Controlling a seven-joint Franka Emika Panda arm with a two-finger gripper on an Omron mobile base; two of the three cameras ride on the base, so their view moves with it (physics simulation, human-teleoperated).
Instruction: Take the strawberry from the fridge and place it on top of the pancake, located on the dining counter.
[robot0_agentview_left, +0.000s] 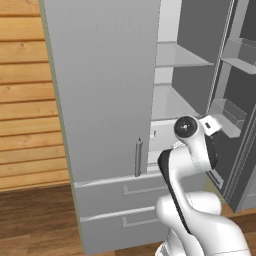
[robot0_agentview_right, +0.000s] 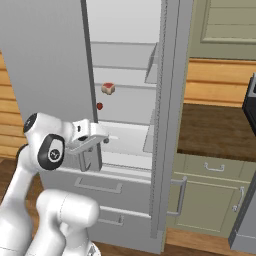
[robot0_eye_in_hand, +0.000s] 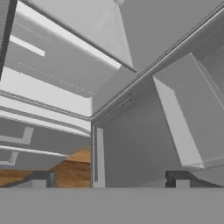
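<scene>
The tall grey fridge (robot0_agentview_left: 100, 100) stands with its left door closed and its right door swung open, so the pale shelves show. On a middle glass shelf sits the tiny dark red strawberry (robot0_agentview_right: 99, 106). My gripper (robot0_agentview_right: 104, 140) hovers in front of the open compartment, below the strawberry and just to its right, not touching it. In the hand view the gripper (robot0_eye_in_hand: 109, 181) is open, its tips far apart with nothing between them, and it looks toward the fridge's lower edge and the door. The white hand (robot0_agentview_left: 211, 125) shows beside the arm's elbow. Pancake and dining counter are out of view.
A pale block with a red top (robot0_agentview_right: 108, 88) rests on the same shelf as the strawberry, further back. The open door (robot0_agentview_left: 235, 100) carries bins and closes off the right side. Two drawers (robot0_agentview_left: 120, 200) lie below the opening. Olive cabinets (robot0_agentview_right: 210, 195) under a wooden top stand further right.
</scene>
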